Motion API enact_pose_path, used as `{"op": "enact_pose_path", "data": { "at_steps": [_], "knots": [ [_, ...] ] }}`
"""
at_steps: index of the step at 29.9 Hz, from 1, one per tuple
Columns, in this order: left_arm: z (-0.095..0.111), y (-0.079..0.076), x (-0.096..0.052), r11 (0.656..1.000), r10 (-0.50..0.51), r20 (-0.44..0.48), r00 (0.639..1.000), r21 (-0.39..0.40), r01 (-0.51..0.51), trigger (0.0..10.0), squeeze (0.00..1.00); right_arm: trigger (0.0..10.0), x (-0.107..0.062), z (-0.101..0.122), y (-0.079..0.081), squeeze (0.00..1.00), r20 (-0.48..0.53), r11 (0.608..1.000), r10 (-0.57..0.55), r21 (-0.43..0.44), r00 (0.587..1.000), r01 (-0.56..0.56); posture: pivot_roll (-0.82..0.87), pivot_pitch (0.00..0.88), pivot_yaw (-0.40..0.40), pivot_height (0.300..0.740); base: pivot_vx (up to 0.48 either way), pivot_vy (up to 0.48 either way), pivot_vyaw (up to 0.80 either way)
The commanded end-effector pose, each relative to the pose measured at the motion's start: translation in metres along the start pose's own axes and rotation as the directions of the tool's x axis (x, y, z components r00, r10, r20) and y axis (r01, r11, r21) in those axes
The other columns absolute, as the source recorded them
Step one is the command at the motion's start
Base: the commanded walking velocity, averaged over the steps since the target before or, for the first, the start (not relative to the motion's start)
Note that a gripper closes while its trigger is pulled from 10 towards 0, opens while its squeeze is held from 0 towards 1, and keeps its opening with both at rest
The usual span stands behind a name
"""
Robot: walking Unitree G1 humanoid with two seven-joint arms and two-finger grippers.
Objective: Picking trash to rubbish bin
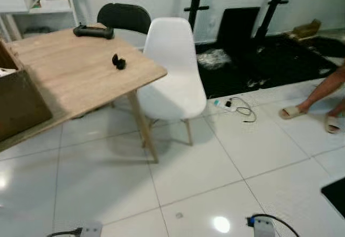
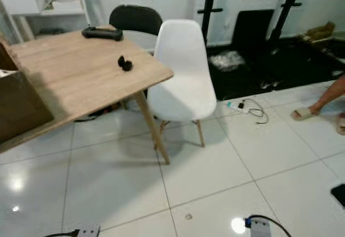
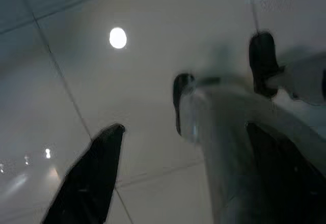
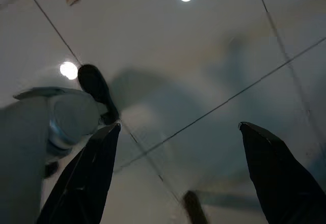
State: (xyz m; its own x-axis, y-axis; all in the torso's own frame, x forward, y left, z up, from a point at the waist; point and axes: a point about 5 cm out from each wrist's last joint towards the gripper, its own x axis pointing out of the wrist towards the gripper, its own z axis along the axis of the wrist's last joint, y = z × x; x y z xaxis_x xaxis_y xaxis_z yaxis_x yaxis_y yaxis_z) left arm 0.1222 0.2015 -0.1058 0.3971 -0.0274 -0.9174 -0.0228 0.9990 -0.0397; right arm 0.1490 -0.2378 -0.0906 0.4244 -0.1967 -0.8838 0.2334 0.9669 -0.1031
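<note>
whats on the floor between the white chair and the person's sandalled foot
A white plug block with a tangled black cable lies on the white floor tiles, between the white plastic chair and the person's foot in a beige sandal, as the left eye view shows.

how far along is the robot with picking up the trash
Nothing looks done yet, and no rubbish bin can be seen. Both tools, the left tool and the right tool, hang open and empty over the white tile floor. A small scrap lies on the tiles just ahead. Left to do: pick it up, find the bin and drop it in.
</note>
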Motion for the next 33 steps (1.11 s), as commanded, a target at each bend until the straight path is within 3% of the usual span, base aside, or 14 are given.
{"op": "enact_pose_path", "data": {
  "at_steps": [1,33],
  "knots": [
    [-0.0037,-0.0022,0.0002,1.000,-0.004,-0.023,1.000,0.018,0.004,10.0,0.00,10.0,-0.0006,-0.0075,-0.0016,0.00,-0.029,1.000,-0.005,0.008,1.000,0.005,0.03,0.047,-0.010,0.740,0.000,0.000,-0.80],
    [0.0031,-0.0089,0.0020,0.999,-0.025,-0.012,1.000,0.040,0.025,10.0,0.00,10.0,-0.0003,-0.0048,-0.0014,0.00,-0.027,1.000,0.002,-0.021,1.000,-0.003,0.02,0.038,-0.017,0.740,0.000,0.000,-0.80]
  ]
}}
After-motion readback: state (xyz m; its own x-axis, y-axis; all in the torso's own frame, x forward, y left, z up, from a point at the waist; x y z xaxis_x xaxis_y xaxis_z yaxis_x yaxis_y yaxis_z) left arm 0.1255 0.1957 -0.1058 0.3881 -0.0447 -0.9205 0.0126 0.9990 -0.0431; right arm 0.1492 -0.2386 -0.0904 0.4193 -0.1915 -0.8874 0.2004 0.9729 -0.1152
